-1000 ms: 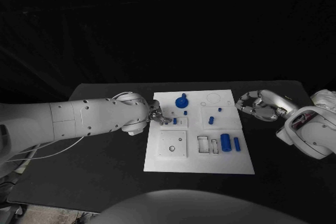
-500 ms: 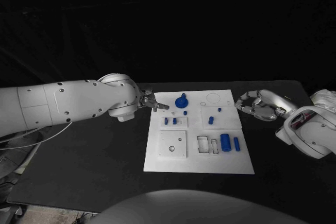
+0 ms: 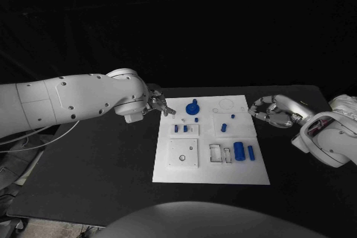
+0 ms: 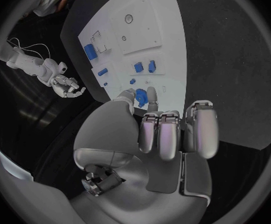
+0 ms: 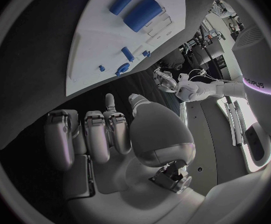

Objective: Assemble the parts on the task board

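The task board (image 3: 212, 168) is a white rectangular plate lying flat in the middle of the black tabletop (image 3: 97, 165). Its surface carries raised white square blocks and shallow rectangular recesses. A round blue knob part (image 3: 193, 109) stands near its far edge. Two short blue pegs (image 3: 181, 128) stand side by side on the left portion. One blue peg (image 3: 223, 127) stands on a square block to the right of centre, with a smaller blue piece (image 3: 232, 115) just beyond it. A large blue cylinder (image 3: 239, 151) lies beside the empty recesses on the right, and a narrow blue bar (image 3: 252, 152) lies just beside it.

Count: one board, eight blue parts visible in the head view.

The left robot hand (image 3: 158, 106) hangs at the board's far left corner, fingers curled together; whether it holds anything cannot be told. The left wrist view shows the fingers (image 4: 172, 134) pressed side by side. The right robot hand (image 3: 269, 112) hangs off the board's right edge, fingers curled inward, nothing visible in it.

Against one second ago: the left robot hand has withdrawn from the peg area on the left of the board to the far left corner, and both short pegs are now uncovered. The right robot hand is unchanged.
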Action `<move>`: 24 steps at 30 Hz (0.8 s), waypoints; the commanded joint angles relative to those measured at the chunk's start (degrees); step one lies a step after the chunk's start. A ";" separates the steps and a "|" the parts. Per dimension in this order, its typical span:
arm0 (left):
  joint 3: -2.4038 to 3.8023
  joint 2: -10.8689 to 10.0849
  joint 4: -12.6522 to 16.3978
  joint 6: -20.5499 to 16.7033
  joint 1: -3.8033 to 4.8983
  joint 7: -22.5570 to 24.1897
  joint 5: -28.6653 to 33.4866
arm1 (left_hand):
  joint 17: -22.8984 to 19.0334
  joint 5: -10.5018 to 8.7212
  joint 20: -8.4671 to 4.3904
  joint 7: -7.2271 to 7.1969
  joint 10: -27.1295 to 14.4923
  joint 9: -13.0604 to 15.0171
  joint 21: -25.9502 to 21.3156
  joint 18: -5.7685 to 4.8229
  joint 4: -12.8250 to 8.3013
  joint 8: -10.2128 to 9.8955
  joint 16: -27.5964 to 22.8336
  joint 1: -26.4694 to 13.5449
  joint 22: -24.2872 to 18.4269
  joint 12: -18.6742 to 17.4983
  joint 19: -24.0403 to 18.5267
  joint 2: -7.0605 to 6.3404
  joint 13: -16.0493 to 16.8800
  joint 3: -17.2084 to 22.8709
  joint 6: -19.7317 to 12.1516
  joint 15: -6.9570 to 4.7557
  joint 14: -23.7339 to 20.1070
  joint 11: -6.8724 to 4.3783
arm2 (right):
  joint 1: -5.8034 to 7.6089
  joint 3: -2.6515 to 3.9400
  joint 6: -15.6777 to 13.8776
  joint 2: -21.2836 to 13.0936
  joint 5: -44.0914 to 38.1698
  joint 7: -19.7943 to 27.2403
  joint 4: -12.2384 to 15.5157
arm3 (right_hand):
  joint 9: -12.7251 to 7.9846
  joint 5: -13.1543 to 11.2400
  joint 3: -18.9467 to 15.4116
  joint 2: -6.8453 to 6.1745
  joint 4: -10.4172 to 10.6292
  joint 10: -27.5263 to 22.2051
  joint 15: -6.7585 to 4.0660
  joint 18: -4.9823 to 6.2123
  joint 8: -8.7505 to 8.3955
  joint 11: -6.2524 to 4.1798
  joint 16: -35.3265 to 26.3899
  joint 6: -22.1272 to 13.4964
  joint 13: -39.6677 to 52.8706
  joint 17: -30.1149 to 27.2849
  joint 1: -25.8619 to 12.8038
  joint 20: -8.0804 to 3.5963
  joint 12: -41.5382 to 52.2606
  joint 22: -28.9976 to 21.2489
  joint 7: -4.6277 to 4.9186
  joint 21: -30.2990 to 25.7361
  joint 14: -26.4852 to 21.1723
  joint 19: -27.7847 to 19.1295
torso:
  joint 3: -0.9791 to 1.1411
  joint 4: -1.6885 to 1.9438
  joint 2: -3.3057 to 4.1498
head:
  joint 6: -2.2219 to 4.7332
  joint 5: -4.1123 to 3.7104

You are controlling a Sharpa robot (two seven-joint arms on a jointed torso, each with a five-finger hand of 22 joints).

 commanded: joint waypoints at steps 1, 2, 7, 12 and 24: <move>-0.12 1.99 -1.89 4.86 0.11 -1.59 1.59 | 15.08 2.05 -0.10 -0.16 6.06 -0.78 0.25 -0.69 0.03 -0.43 0.14 1.34 12.43 -0.20 1.23 -0.10 15.09 0.31 0.37 -0.23 6.02 -0.44 | -0.03 0.00 0.63 0.21 -0.35 -0.01 -0.04 | -0.10 0.22 -0.11 0.08 -0.30 6.11 0.29 0.73 -0.01 0.34 0.20 -0.28 15.09 15.06 0.67 0.36 0.22 13.04 0.02 -0.33 6.08 1.48 | -0.02 0.02 0.05 | 0.00 0.06; -0.15 2.59 -2.50 5.42 0.12 -1.93 1.52 | 15.08 2.31 -0.10 -0.14 6.06 -0.94 0.26 -0.70 0.06 -0.52 0.14 1.45 12.44 -0.20 1.24 -0.13 15.09 0.29 0.37 -0.22 6.02 -0.43 | -0.03 0.00 0.62 0.25 -0.35 0.01 -0.05 | -0.10 0.22 -0.11 0.08 -0.30 6.11 0.29 0.73 -0.01 0.34 0.20 -0.28 15.09 15.06 0.67 0.36 0.22 13.04 0.02 -0.33 6.08 1.48 | -0.04 0.01 0.05 | 0.00 0.08; -0.16 6.44 -6.99 9.75 0.12 -4.36 1.45 | 15.08 3.38 -0.05 0.08 6.06 -1.80 0.39 -0.73 0.23 -1.10 0.14 1.12 12.47 -0.20 1.32 -0.14 15.09 -0.05 0.39 -0.15 6.02 -0.29 | -0.03 0.00 0.51 0.41 -0.35 0.18 -0.08 | -0.11 0.23 -0.11 0.08 -0.29 6.11 0.30 0.71 0.02 0.35 0.20 -0.25 15.09 15.06 0.72 0.36 0.22 13.07 0.02 -0.27 6.08 1.54 | -0.04 -0.02 0.06 | 0.00 0.17; 0.23 9.65 -11.26 12.93 0.07 -6.28 1.60 | 15.08 4.15 -0.02 0.12 6.06 -2.25 0.42 -0.74 0.19 -1.35 0.14 0.97 12.48 -0.20 1.34 -0.12 15.09 -0.21 0.54 -0.11 6.02 -0.26 | -0.03 0.00 0.22 0.39 -0.35 0.53 0.06 | -0.11 0.23 -0.11 0.08 -0.29 6.11 0.30 0.69 0.03 0.35 0.20 -0.23 15.09 15.06 0.73 0.36 0.22 13.09 0.02 -0.22 6.08 1.60 | -0.04 -0.05 0.10 | 0.00 0.21; 0.45 14.24 -16.76 17.78 -0.76 -8.54 1.68 | 15.08 4.75 -0.05 -0.21 6.06 -1.65 0.70 -0.79 0.16 -0.13 0.14 0.37 12.56 -0.20 1.53 -0.22 15.09 -0.89 1.88 -0.21 6.02 -0.44 | -0.03 0.00 -0.09 0.21 -0.30 1.01 0.29 | -0.11 0.25 -0.12 0.09 -0.26 6.11 0.30 0.62 0.10 0.35 0.20 -0.11 15.09 15.06 0.76 0.36 0.22 13.20 0.02 0.01 6.08 1.82 | -0.03 0.07 0.05 | 0.00 0.12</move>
